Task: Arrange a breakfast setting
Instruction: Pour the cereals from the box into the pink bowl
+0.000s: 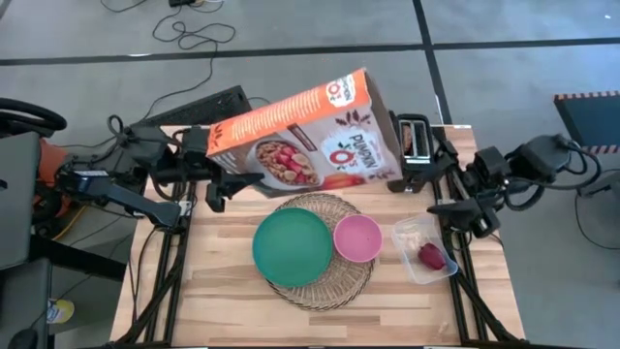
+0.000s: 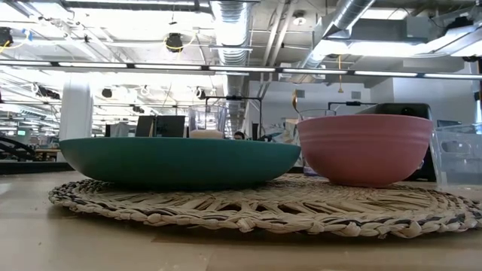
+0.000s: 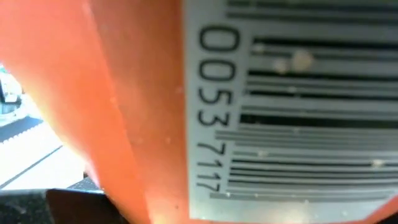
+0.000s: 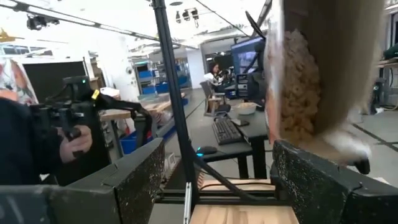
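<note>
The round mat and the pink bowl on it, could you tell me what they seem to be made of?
The mat looks like woven straw: pale braided strands, matte. The pink bowl looks like plastic or glazed ceramic: smooth, faintly ridged, soft sheen; which one I cannot tell.

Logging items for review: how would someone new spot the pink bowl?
Find the round woven straw mat at the table's centre. Two dishes sit on it; the small pink ceramic bowl is on the side toward the clear plastic tub, smaller and deeper than the flat teal plate.
</note>
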Tool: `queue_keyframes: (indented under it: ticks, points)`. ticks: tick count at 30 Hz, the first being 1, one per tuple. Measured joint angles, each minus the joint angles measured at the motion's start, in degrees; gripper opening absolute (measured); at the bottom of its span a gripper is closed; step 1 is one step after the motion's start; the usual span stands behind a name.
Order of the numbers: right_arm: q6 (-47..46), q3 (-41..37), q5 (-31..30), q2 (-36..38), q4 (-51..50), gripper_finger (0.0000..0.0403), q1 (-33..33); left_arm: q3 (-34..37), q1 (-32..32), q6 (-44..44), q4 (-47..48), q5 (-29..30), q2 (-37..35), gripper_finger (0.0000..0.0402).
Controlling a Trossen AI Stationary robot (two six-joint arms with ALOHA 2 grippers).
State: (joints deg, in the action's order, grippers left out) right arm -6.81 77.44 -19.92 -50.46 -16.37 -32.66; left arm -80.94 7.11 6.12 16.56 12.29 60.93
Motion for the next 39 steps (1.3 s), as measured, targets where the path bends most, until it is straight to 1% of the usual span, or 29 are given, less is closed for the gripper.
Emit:
queue_keyframes:
  ticks: [6, 13, 17, 23, 25, 32, 39]
  points:
    - [0.83, -0.03, -0.16, -0.21, 0.25, 0.0327, -1.96, 6.16, -0.02, 2.58, -0.01, 0.03, -3.65, 0.0282]
    - [0.88, -0.03, -0.19, -0.88, 0.12, 0.0327, -1.83, 13.55, -0.02, 5.56, 1.27, -0.06, -7.65, 0.0282]
    - [0.86, -0.03, -0.87, -1.09, 0.13, 0.0327, -1.32, 16.71, -0.02, 6.70, 1.14, -1.34, -8.91, 0.0282]
    - [0.86, -0.01, -1.27, -1.61, 0.17, 0.0327, -1.32, 19.59, 0.00, 7.03, 3.12, -2.14, -9.38, 0.0281]
    - [0.88, 0.01, -2.28, -1.75, 0.20, 0.0327, -1.32, 20.55, -0.02, 7.01, 3.96, -2.73, -9.36, 0.0280]
    - [0.82, 0.04, -4.73, -2.77, 0.30, 0.0327, -1.32, 25.03, -0.02, 6.77, 3.11, -4.45, -9.30, 0.0280]
    - [0.20, 0.04, -5.93, -3.99, 0.49, 0.0327, -1.32, 27.09, -0.02, 6.62, 3.22, -4.50, -8.40, 0.0280]
